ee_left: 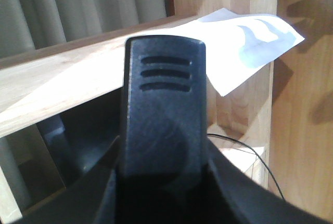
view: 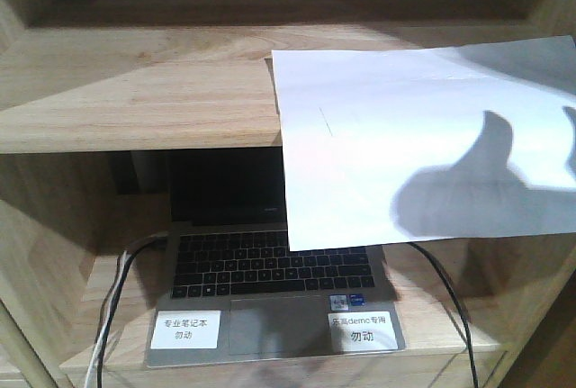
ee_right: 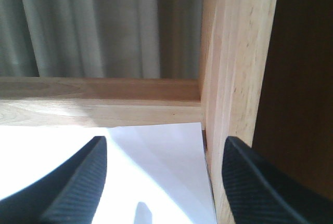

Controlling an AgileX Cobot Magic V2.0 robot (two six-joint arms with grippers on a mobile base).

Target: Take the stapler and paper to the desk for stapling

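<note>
Setting: a light wooden shelf unit [view: 135, 91] with a grey curtain [ee_right: 104, 26] behind it and an open laptop [view: 270, 266] in the lower bay. The desk is in no view. The paper [view: 423, 145] lies on the upper board, directly below and ahead of the right gripper [ee_right: 164, 148]. Its far right corner meets the shelf's upright post [ee_right: 234, 78], just beside the gripper's right finger. The near margin overhangs the board's front edge and hides part of the laptop screen. Right gripper: fingers [ee_right: 78, 187] spread wide, nothing between them, paper underneath; whether they touch the sheet cannot be told. Left gripper [ee_left: 164, 198]: a black moulded body with three grooves rises from between its dark fingers and fills the middle of the wrist view. It is judged to be the stapler [ee_left: 164, 94], clamped, though no orange patch or label shows from this side. From the left gripper the paper sits up and off to the right. Handling, paper: judged very light, thin and limp, smooth enough to slide on the wood, and easily creased or torn. Lying flat it gives the fingers no edge, so the overhanging margin is the sensible hold, one finger above and one below, pinched lightly away from the corner. Risk: pressing down could skid or crumple the sheet. Handling, stapler: rigid, compact, heavier than the sheet; a firm hold across the body seems adequate.
</note>
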